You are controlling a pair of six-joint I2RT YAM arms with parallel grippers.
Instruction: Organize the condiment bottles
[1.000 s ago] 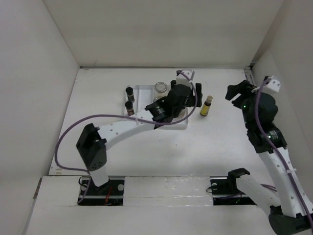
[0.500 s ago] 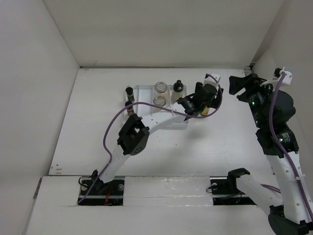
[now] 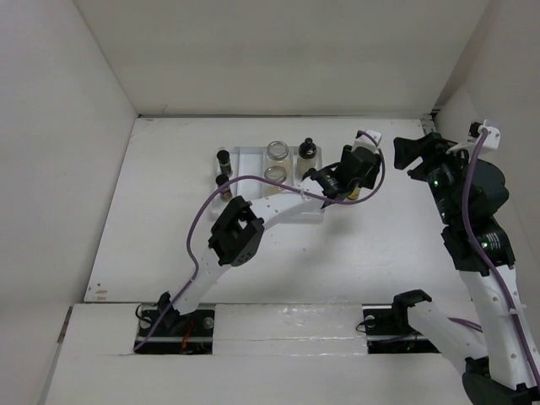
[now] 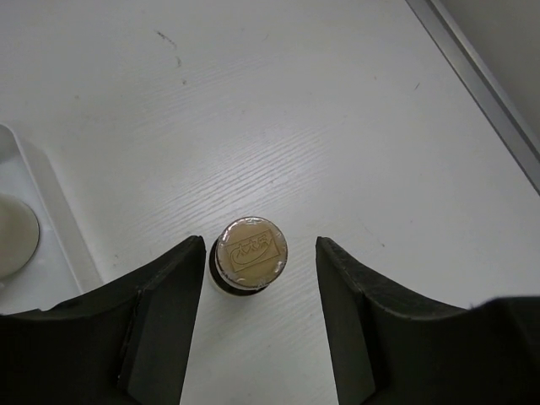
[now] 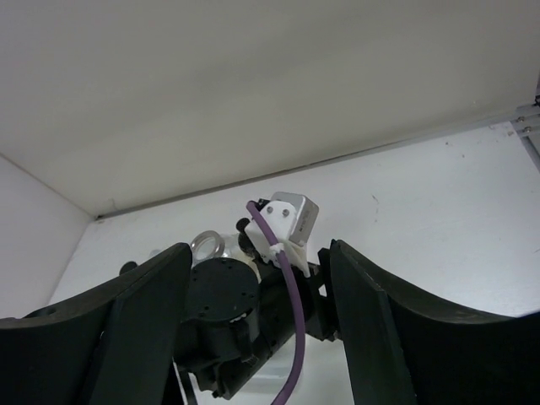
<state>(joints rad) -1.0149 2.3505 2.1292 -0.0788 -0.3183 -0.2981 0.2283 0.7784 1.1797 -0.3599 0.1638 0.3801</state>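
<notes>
- left wrist: left gripper is half open and closing astride the yellow bottle beside the white tray, gripping nothing.
- likely light, slippery glass; grip its mid-body.

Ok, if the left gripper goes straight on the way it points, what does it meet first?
The slim yellow bottle: its cap sits between the left gripper's open fingers, so they would likely pass either side of it. How far below is unclear.

The bottle has a tan cap; the table is white.
</notes>
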